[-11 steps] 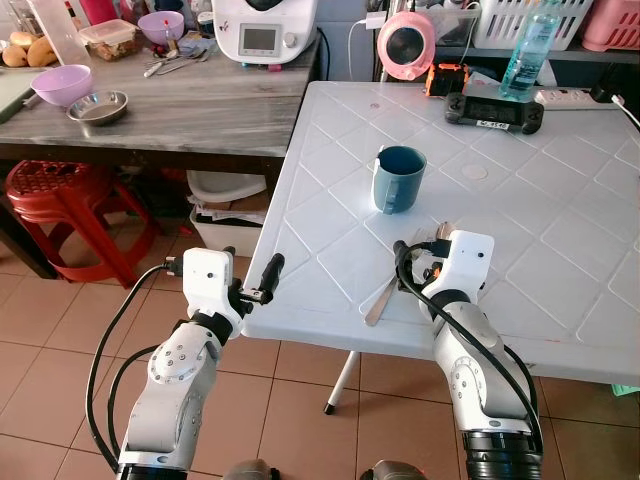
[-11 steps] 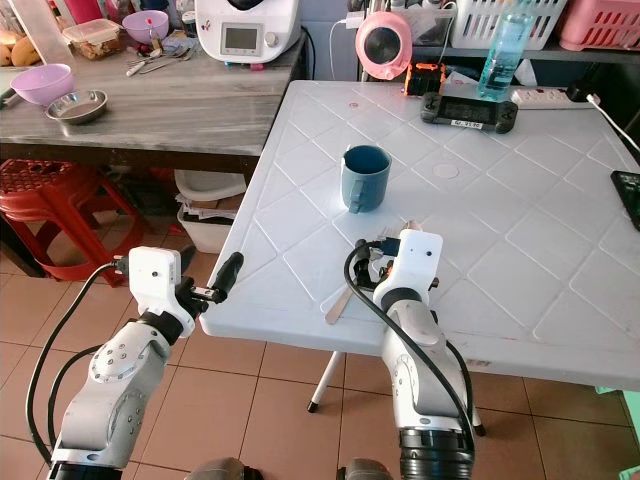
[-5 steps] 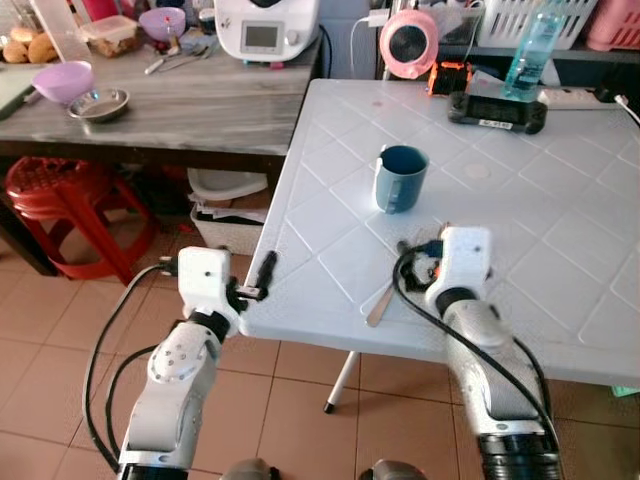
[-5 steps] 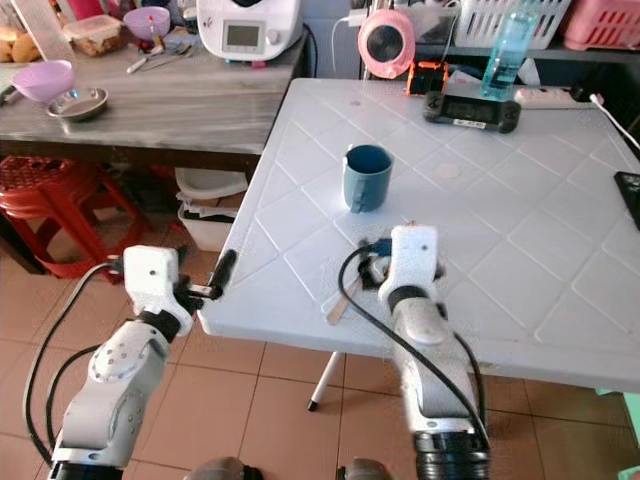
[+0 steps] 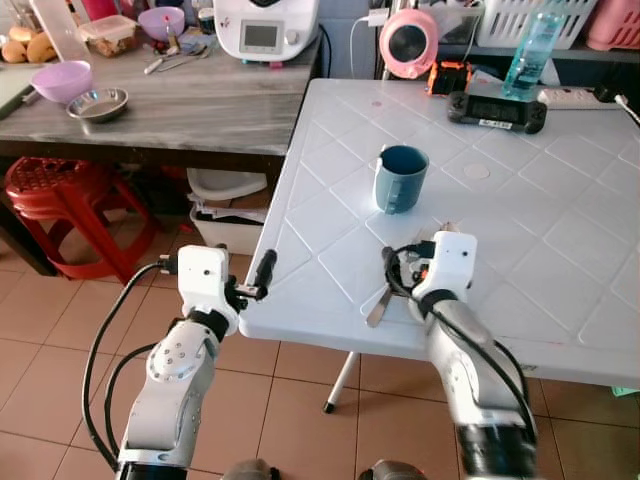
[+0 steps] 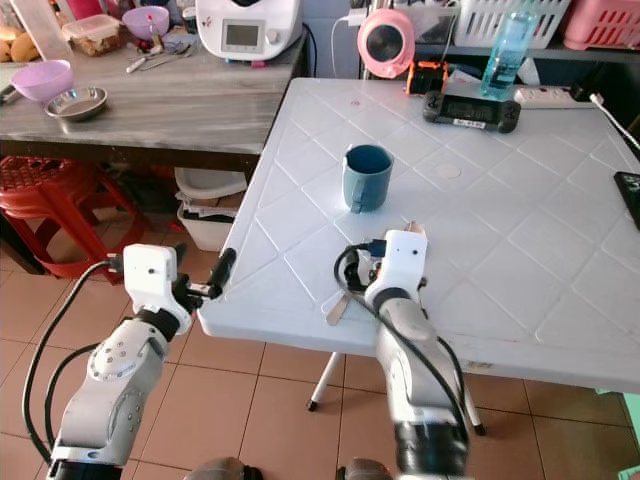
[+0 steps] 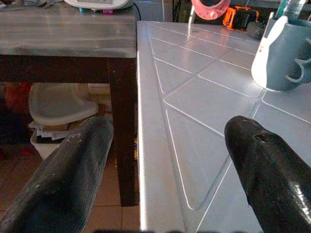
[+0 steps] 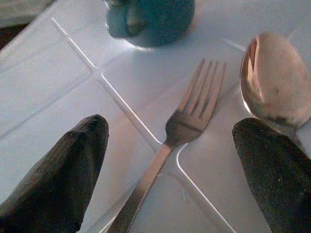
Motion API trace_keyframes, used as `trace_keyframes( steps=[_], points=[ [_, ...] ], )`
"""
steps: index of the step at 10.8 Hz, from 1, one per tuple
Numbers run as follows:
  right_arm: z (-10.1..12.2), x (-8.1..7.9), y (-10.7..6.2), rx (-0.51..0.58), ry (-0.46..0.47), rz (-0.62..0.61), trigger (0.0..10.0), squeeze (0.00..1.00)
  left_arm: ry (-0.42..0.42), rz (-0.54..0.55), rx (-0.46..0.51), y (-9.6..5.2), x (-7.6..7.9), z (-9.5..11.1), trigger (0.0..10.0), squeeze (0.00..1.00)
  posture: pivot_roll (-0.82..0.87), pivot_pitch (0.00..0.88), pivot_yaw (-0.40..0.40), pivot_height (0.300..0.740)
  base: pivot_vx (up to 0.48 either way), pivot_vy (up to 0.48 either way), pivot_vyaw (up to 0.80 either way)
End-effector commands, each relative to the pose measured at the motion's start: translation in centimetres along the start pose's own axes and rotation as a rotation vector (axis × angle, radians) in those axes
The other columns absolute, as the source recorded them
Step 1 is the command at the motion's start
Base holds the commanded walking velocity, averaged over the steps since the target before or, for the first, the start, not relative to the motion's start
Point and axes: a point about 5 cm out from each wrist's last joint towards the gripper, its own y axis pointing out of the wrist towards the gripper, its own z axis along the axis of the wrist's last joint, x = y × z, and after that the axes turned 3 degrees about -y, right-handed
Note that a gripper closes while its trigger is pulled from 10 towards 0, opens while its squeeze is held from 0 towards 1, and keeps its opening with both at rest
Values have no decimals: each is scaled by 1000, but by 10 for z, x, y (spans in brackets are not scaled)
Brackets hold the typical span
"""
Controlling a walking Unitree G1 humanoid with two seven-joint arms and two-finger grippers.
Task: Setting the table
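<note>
Right wrist view gives us the clearest look: our right gripper [image 8: 170,165] has its jaws spread wide apart, with a fork [image 8: 175,141] lying flat on the white tabletop [image 8: 48,92] between the two black fingers [image 8: 63,179], touching neither. A spoon [image 8: 274,82] lies just beside the fork, bowl up, right next to one finger. Both utensils point their heads toward the blue mug [image 8: 150,19], which stands upright a little beyond them.

From the head views we see the mug [image 5: 400,178] near the middle of the tabletop [image 5: 560,230], and the right gripper [image 5: 425,262] just on the near side of it, low over the surface, with a utensil handle [image 5: 378,305] sticking out toward the table's near edge.

Our left gripper [image 5: 262,272] sits well to the left of the mug, at the tabletop's near left corner. In the left wrist view its jaws [image 7: 160,170] are released, one finger [image 7: 262,170] over the white surface and the other off the edge, gripping nothing.

Far beyond the mug, at the back edge, we see a game controller [image 5: 495,108], a water bottle [image 5: 527,45] and a pink round device [image 5: 408,42]. Left of the mug, a grey wooden counter [image 5: 200,100] carries a purple bowl [image 5: 62,82] and a metal bowl [image 5: 98,104].
</note>
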Motion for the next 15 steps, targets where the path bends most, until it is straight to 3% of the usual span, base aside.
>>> trace_keyframes(
  steps=[1, 2, 3, 4, 7, 10, 14, 15],
  points=[
    [2, -8, 3, -13, 39, 9, 10000, 0, 19, -3, -1, -1, -2, 2, 10000, 0, 6, 0, 49, 740, 0, 0, 0],
    [1, -11, 4, -39, 54, 6, 9333, 0, 21, -4, -4, -1, -3, 3, 10000, 0, 7, 0, 49, 740, 0, 0, 0],
    [-2, -11, 8, -77, 48, 2, 2902, 0, 20, -8, -7, -1, -3, 2, 10000, 0, 7, 0, 48, 740, 0, 0, 0],
    [-4, -13, 11, -114, 63, 1, 0, 0, 16, -13, -10, -1, -1, 1, 10000, 0, 8, 0, 48, 740, 0, 0, 0],
    [-17, -15, 13, -249, 71, 14, 0, 0, 14, -24, -17, -1, 0, 1, 10000, 0, 9, 0, 46, 740, 0, 0, 0],
    [-28, 5, 8, -324, -2, -9, 0, 0, 15, -30, -27, 0, 1, 0, 10000, 0, 5, 0, 49, 740, 0, 0, 0],
    [-33, 14, -1, -354, -45, 3, 0, 0, 19, -37, -37, 1, 1, -1, 10000, 0, 3, 0, 55, 740, 0, 0, 0],
    [-31, 20, -3, -331, -108, -4, 0, 0, 21, -39, -44, 1, 1, -2, 10000, 0, 1, 0, 57, 740, 0, 0, 0]
  ],
)
